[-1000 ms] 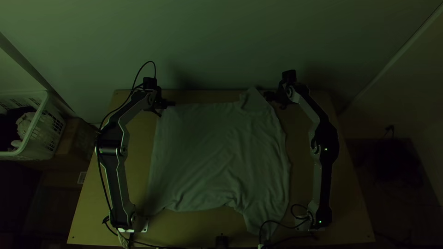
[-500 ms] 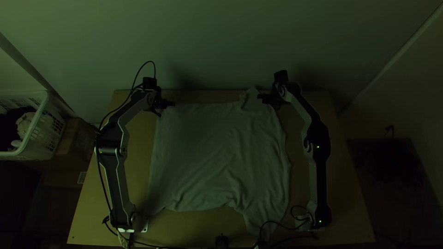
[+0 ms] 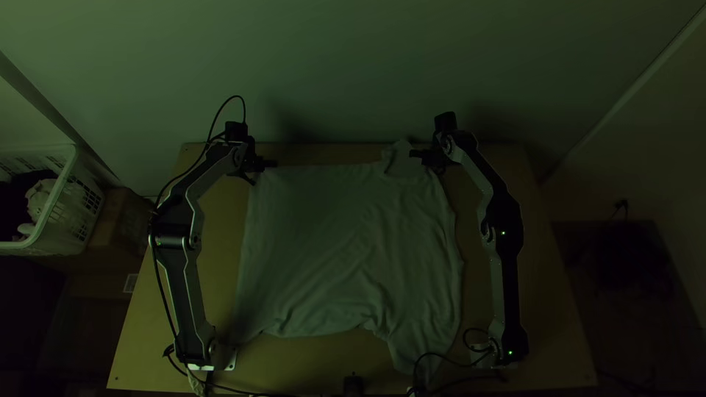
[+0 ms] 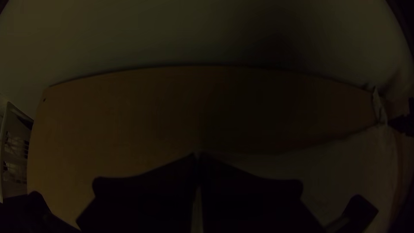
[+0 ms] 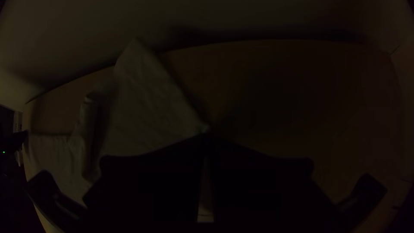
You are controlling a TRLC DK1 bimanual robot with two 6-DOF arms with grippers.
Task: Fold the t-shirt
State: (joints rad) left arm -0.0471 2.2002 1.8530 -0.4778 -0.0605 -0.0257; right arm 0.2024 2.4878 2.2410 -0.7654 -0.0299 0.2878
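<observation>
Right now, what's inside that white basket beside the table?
In the basket there's a pale, crumpled bundle, probably cloth, next to dark material I can't identify. Whatever lies beneath them is covered, so I can't tell what's there.

Left fingers (image 3: 269, 163) and right fingers (image 3: 418, 154) pinch together (arms (image 3: 190, 287) bent).
</observation>
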